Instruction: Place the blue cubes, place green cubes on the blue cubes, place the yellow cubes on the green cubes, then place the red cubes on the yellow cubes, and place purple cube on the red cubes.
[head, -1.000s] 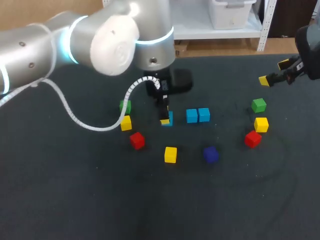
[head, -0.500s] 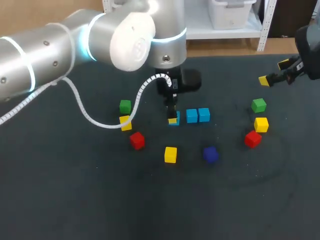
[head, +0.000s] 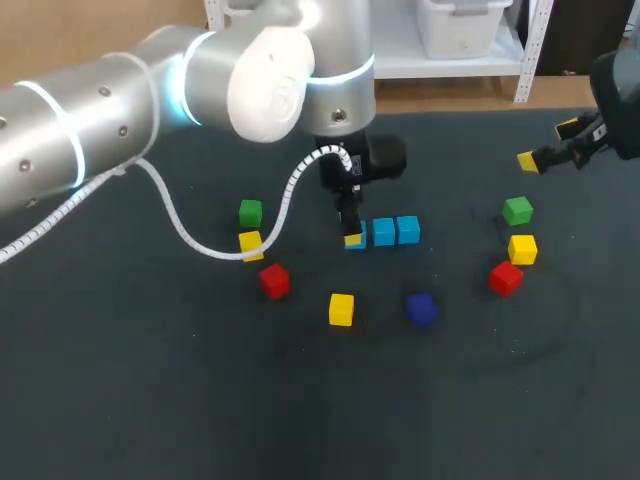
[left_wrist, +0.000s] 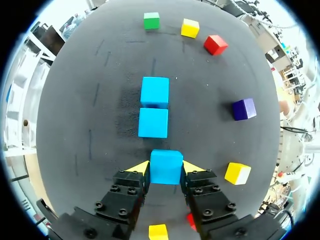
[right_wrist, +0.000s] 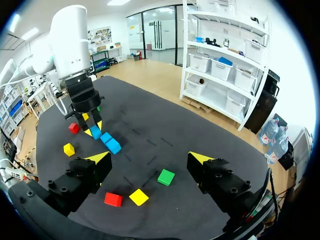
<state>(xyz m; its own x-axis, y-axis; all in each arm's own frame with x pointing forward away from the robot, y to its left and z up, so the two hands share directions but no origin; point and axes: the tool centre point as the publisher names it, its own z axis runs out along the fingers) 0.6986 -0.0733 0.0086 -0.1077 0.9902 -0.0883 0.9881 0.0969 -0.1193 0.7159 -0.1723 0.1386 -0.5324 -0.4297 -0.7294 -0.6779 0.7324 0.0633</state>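
My left gripper (head: 352, 236) is shut on a blue cube (left_wrist: 166, 166) held between its yellow tips (left_wrist: 138, 167). It is low over the table, in line with two more blue cubes (left_wrist: 153, 122) (left_wrist: 155, 91) that touch each other just ahead of it; in the head view the pair (head: 395, 231) lies right of it. A green cube (head: 250, 212), a yellow cube (head: 250, 243), a red cube (head: 274, 281), another yellow (head: 341, 309) and a purple cube (head: 421, 309) lie around them. My right gripper (head: 550, 152) hangs open at the far right, above a green (right_wrist: 166, 177), yellow (right_wrist: 138, 197) and red cube (right_wrist: 113, 199).
The left arm (head: 150, 90) and its white cable (head: 190, 240) span the table's left half, the cable looping down by the left yellow cube. The dark mat (head: 300, 400) is bare along its front.
My left gripper has carried the blue cube to the right, from about a cube's width away to close beside the two blue cubes. The right arm has stayed still.
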